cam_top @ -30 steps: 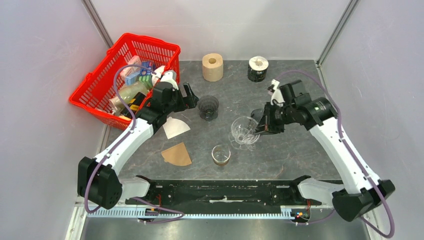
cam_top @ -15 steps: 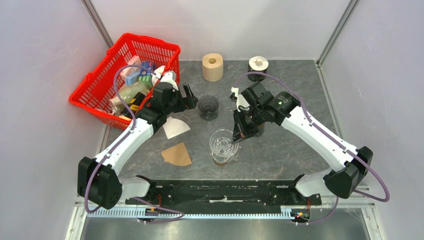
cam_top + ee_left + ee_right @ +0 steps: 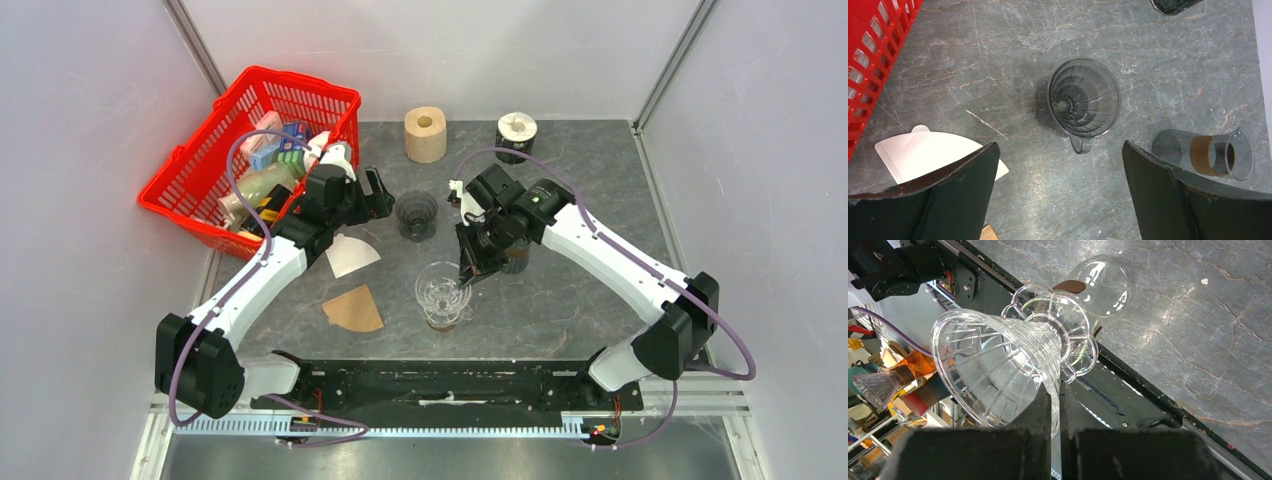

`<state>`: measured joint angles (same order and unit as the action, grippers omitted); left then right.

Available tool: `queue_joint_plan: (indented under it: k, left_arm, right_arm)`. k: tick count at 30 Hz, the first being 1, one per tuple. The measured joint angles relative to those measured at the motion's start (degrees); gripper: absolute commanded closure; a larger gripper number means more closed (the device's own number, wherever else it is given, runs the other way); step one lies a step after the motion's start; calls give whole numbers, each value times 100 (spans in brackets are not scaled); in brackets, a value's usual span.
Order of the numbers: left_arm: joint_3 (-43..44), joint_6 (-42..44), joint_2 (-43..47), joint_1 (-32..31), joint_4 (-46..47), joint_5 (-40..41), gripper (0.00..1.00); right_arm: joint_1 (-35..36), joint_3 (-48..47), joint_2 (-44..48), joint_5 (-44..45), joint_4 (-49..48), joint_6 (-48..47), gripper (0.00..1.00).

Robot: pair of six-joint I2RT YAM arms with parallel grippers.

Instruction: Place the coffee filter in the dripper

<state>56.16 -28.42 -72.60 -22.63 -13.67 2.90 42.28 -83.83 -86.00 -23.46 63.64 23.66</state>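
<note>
A clear glass dripper is pinched by its rim in my right gripper, which holds it right over a glass carafe near the table's front; whether they touch I cannot tell. In the right wrist view the dripper lies tilted between the shut fingers, with the round carafe beyond it. A white filter and a brown filter lie flat on the table to the left. My left gripper is open and empty beside a dark dripper, with the white filter by its left finger.
A red basket of groceries stands at the back left. A brown paper roll and a black roll stand at the back. A second carafe with a brown band sits under my right arm. The black rail runs along the front edge.
My right arm has carried the clear dripper left and toward the front, from beside the carafe to over it. The left arm and both filters have not moved.
</note>
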Motion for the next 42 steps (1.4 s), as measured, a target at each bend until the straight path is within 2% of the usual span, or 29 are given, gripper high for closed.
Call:
queue_joint_plan:
  k: [24, 29, 37, 42]
  left_arm:
    - [0, 0, -39, -2, -2, -4, 1]
    - [0, 0, -59, -2, -24, -4, 1]
    - [2, 0, -68, -2, -55, -9, 1]
    - [2, 0, -111, -2, -57, -28, 1]
  right_arm:
    - [0, 101, -15, 22, -98, 17, 98]
    - [0, 109, -15, 20, -107, 33, 92]
    - [0, 166, -15, 33, -140, 92, 74]
    - [0, 179, -15, 35, -149, 120, 72]
